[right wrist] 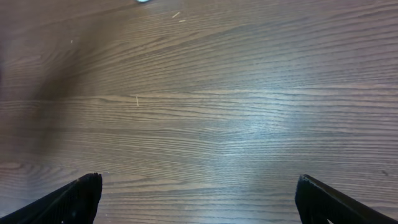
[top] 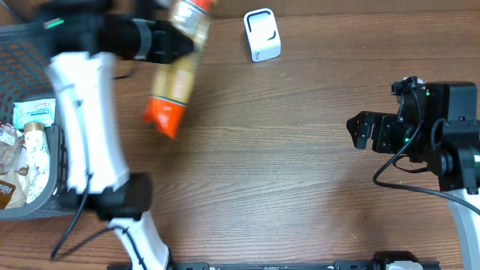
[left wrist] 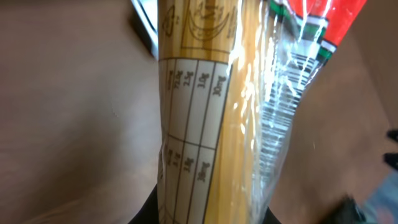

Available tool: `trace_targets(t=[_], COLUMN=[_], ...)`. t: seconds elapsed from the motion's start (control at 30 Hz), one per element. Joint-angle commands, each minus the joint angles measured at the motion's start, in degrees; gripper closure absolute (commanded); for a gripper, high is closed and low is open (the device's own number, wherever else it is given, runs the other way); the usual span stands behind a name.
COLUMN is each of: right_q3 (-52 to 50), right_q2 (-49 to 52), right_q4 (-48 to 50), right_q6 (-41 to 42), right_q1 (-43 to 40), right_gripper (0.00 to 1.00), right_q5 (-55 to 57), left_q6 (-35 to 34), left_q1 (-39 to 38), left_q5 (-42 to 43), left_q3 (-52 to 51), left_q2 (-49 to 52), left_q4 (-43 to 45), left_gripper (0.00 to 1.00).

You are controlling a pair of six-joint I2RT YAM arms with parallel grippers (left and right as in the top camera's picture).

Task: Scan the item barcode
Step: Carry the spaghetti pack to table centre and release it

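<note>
A mock shop checkout on a robot test bench: a grey shopping basket [top: 19, 64] of packaged groceries [top: 22, 161] at the left edge, a white scanner [top: 262, 35] top centre, and a left arm [top: 84, 127] and right arm [top: 450, 150] over a wood-grain tabletop [top: 285, 172].

Overhead view of a table [top: 285, 172]. A basket [top: 15, 45] sits at its left edge, with packets [top: 34, 112] inside (too small to name). Just right of the basket, toward the far edge, the left gripper [top: 176, 41] holds a spaghetti pack [top: 178, 75], its length running from far to near. A scanner [top: 262, 34] stands right of the pack, near it. The right gripper [top: 360, 129] hangs well apart at the right side, over the table.
</note>
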Motion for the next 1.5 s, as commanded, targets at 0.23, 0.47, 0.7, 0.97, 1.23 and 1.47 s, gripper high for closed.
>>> trace_targets(t=[0.23, 0.47, 0.7, 0.97, 1.23, 1.47], right_q3=[1.29, 1.29, 1.29, 1.29, 1.29, 1.29], right_q2=[2.93, 3.41, 3.45, 3.45, 3.45, 3.45], right_q4=[0.31, 0.26, 0.33, 0.55, 0.39, 0.57], right_q6=[-0.02, -0.02, -0.02, -0.02, -0.02, -0.02], right_q1=[0.28, 0.28, 0.28, 0.28, 0.28, 0.28], right_gripper=[0.00, 0.00, 0.00, 0.00, 0.00, 0.00], right_q5=[0.55, 0.55, 0.55, 0.55, 0.52, 0.55], left_q6=[-11.08, -22.67, -25.55, -22.64, -16.28, -10.47], left_q1=[-16.87, -21.07, -21.29, -20.76, -13.33, 2.73], left_q5=[-10.80, -20.74, -21.92, -18.64, -19.08, -20.11], left_q3=[-11.56, -26.47, -33.44, -25.68, -1.90, 7.65], left_q2=[11.56, 13.66, 13.66, 12.87, 6.49, -2.89], left_q4=[7.17, 20.02, 25.62, 22.99, 10.27, 0.72], left_gripper=[0.96, 0.96, 0.41, 0.00, 0.00, 0.00])
